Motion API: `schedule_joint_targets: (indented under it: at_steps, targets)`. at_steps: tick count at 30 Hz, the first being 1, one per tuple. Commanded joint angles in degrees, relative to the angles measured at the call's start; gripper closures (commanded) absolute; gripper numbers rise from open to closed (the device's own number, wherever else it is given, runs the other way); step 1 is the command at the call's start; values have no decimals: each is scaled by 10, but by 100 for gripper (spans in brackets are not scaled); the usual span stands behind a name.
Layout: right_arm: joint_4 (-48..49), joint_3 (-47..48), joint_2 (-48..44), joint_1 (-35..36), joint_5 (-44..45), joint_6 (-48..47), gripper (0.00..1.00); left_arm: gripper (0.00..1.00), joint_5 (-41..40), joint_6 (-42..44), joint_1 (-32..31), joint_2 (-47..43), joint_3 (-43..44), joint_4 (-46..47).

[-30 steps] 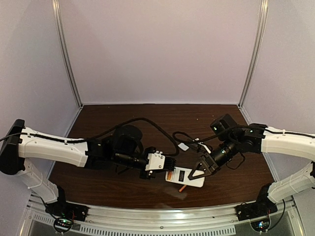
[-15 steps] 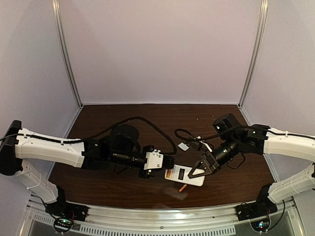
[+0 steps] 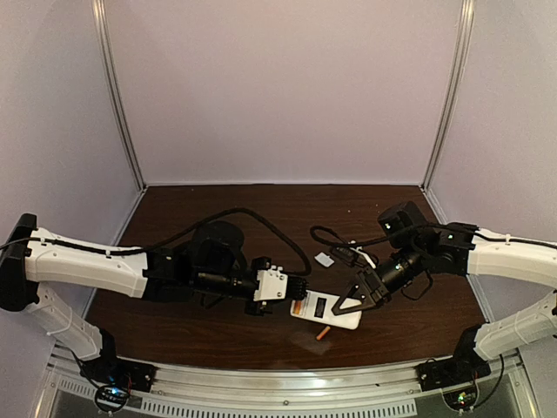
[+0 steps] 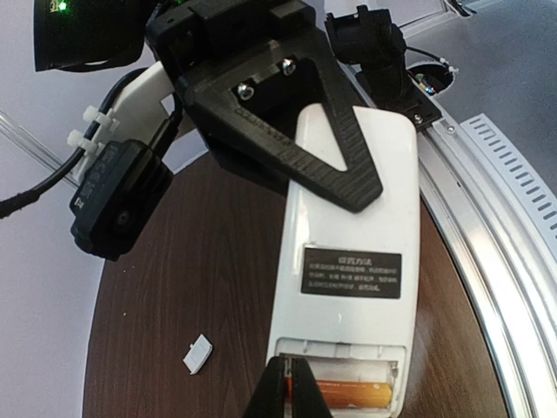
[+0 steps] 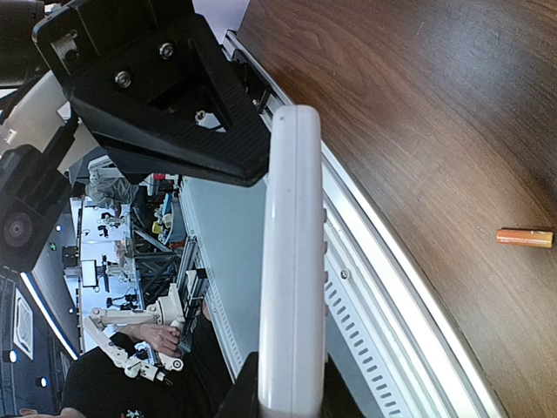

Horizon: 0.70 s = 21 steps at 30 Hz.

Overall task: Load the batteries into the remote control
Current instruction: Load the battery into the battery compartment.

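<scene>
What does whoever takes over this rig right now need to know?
Left claw: shut, tips at the open battery bay of the remote control.
Right claw: shut on the remote control, back side up.
Done: one orange battery sits in the bay; white cover piece lies off on the table.
Left: the loose battery lies on the table near its front edge; load it, then probably refit the cover.
</scene>
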Motion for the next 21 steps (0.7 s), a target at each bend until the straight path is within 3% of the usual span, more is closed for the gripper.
schedule_joint_targets:
  at_steps: [1,12,16,21]
  targets:
    - [191,35,-58,-5,-84,-37,100,97,9,-11,-4,38,-51,-200]
    - [200,37,-57,-3,-89,-30,100,95,-24,-32,-3,36,-55,-198]
    - [146,42,-43,-3,-61,-69,100,85,-15,-55,5,10,-48,-173]
    - [61,51,-21,-4,35,-116,100,61,-25,-125,22,-85,-64,-113]
